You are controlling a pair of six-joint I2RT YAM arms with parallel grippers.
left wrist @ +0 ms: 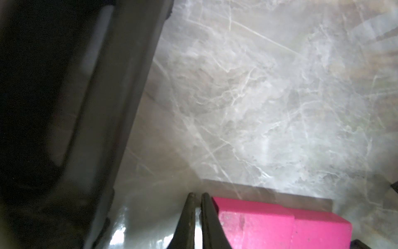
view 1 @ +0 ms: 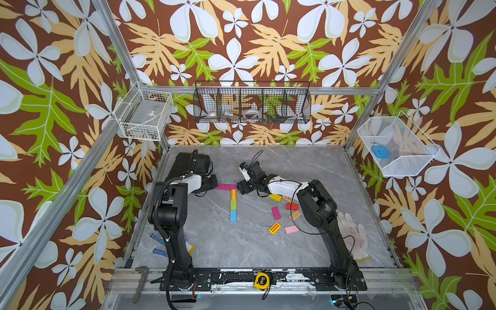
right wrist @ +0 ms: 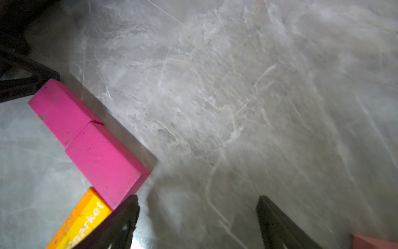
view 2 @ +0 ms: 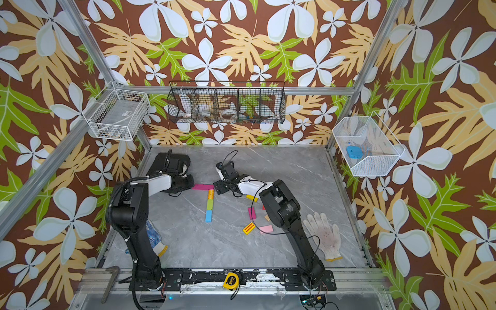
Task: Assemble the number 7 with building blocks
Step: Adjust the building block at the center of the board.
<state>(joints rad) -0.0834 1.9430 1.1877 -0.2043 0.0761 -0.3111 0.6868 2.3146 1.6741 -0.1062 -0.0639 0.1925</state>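
Observation:
Two magenta building blocks point(view 1: 225, 186) lie end to end as a bar. Below its right end runs a column of an orange-yellow block point(view 1: 233, 194), a green one point(view 1: 233, 205) and a blue one point(view 1: 233, 216). My left gripper point(left wrist: 197, 197) is shut and empty, its tips against the bar's left end point(left wrist: 280, 224). At the bar's right end my right gripper point(right wrist: 198, 200) stands open over bare table, one finger beside the magenta block point(right wrist: 92, 140) and the yellow block point(right wrist: 84, 222). Several loose blocks lie to the right, among them a striped yellow one point(view 1: 274, 228) and a pink one point(view 1: 291, 229).
A white glove point(view 1: 351, 236) lies at the right behind my right arm, and a blue-dotted glove point(view 1: 158, 241) by my left arm's base. A yellow tape measure point(view 1: 261, 280) and a wrench point(view 1: 139, 281) rest on the front rail. Wire baskets point(view 1: 252, 103) hang on the walls.

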